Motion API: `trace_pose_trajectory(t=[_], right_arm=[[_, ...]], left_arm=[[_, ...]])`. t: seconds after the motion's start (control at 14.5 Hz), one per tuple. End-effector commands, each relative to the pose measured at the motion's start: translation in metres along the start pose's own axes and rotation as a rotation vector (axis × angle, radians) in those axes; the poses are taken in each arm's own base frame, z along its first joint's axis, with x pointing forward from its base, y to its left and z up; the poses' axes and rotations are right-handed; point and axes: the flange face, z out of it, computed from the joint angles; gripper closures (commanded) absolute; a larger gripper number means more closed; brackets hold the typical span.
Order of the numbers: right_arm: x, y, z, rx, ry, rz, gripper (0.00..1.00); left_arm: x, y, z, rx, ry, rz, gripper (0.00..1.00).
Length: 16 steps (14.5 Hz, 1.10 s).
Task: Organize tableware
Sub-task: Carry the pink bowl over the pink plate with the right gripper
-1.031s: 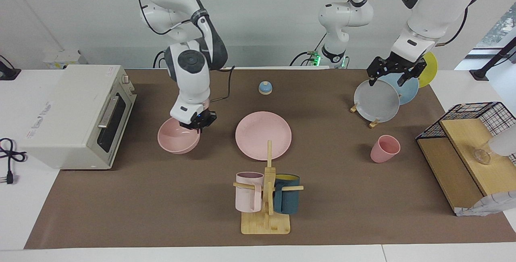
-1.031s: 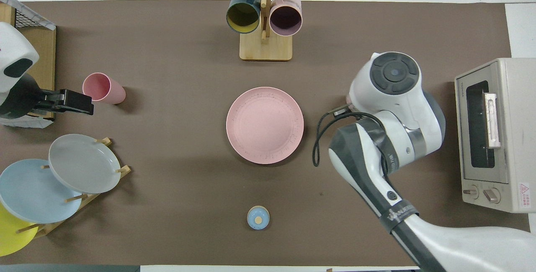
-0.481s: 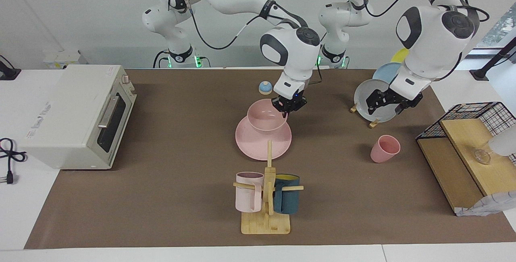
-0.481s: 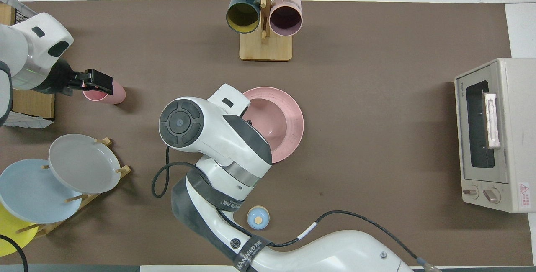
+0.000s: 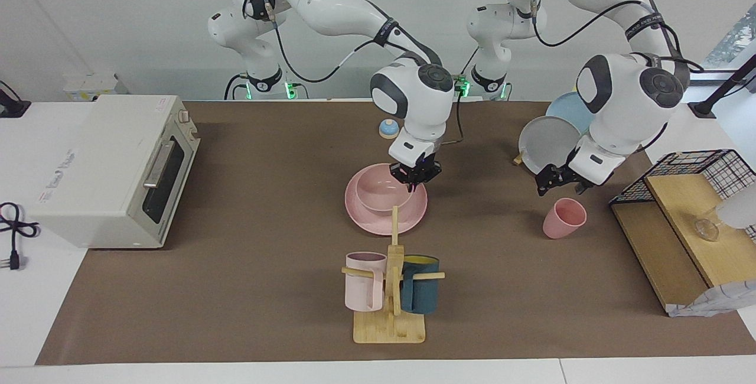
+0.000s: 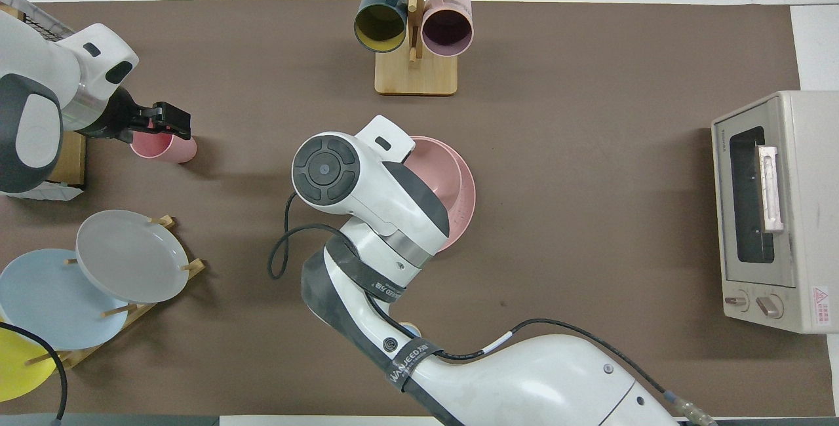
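Note:
The pink plate [image 5: 361, 215] lies mid-table, with its rim showing in the overhead view [image 6: 465, 206]. The pink bowl [image 5: 378, 194] is held just above it and also shows in the overhead view [image 6: 440, 174]. My right gripper [image 5: 413, 176] is shut on the bowl's rim on the side toward the left arm. In the overhead view the right arm's wrist hides it. The pink cup [image 5: 564, 217] stands upright toward the left arm's end of the table and shows in the overhead view [image 6: 167, 149]. My left gripper [image 5: 560, 188] is open just above the cup, not touching it, as the overhead view [image 6: 172, 124] also shows.
A toaster oven [image 5: 112, 165] stands at the right arm's end. A wooden mug rack [image 5: 390, 289] with two handled mugs stands farther from the robots than the plate. A rack with grey, blue and yellow plates [image 6: 131, 255], a small bell [image 5: 388, 129] and a wire-and-wood shelf [image 5: 685, 207] are also here.
My right arm carried the bowl from beside the oven to the plate and still holds it just above. My left gripper moved down to just above the cup.

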Motion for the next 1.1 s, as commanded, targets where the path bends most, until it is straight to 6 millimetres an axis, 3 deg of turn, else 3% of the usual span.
trace_pose_trajectory(t=[0.0, 0.14, 0.69, 0.83, 0.89, 0.96, 1.03], right_arm=[[-0.012, 0.009, -0.003, 0.001, -0.006, -0.012, 1.0], [-0.012, 0.01, -0.006, 0.007, -0.011, -0.001, 1.0], [-0.011, 0.007, -0.006, 0.037, -0.005, 0.012, 1.0], [-0.007, 0.01, -0.007, 0.05, -0.006, 0.024, 0.92], [-0.005, 0.011, -0.011, 0.057, -0.009, 0.031, 0.88], [0.0, 0.012, -0.022, 0.067, -0.01, 0.042, 0.76], [0.004, 0.007, -0.032, 0.088, -0.024, 0.055, 0.72]], left_arm=[[-0.002, -0.005, 0.025, 0.008, 0.018, -0.014, 0.0], [0.002, -0.015, 0.031, 0.004, 0.022, -0.032, 0.0], [0.008, -0.016, 0.049, 0.001, 0.029, -0.035, 0.0], [0.009, -0.014, 0.052, 0.001, 0.038, -0.037, 0.0], [0.008, -0.014, 0.056, 0.002, 0.038, -0.036, 0.05], [0.008, -0.014, 0.058, 0.002, 0.038, -0.035, 0.13], [0.008, -0.014, 0.058, 0.002, 0.037, -0.035, 0.23]])
